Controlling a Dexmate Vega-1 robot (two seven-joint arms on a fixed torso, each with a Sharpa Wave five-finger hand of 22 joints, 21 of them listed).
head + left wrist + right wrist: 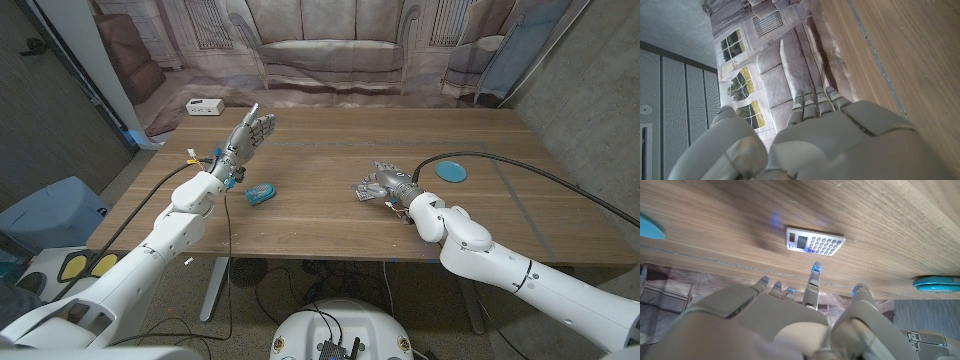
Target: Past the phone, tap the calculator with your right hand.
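- The right hand [378, 184] hangs low over the middle of the table [330, 225], a little toward the front edge, holding nothing; in the right wrist view 1 finger [813, 282] points out straight and the others are stretched out too.
- The calculator [815, 240] lies flat on the wood just beyond that pointing fingertip. In the wrist view a strip of bare wood separates the 2, so the tap looks not yet made.
- In the head view the calculator is partly hidden under the hand, so contact cannot be ruled out from there.
- A blue phone-like thing [261, 193] lies near the front edge toward the left side, well apart from the right hand; whether it is the phone is hard to tell.
- The left hand [250, 133] is raised over the left part of the table, released, fingers straight and together, gripping nothing.
- Judgement: the reach is largely done; the press down onto the calculator is left.
- A blue disc [451, 171] sits toward the right side.
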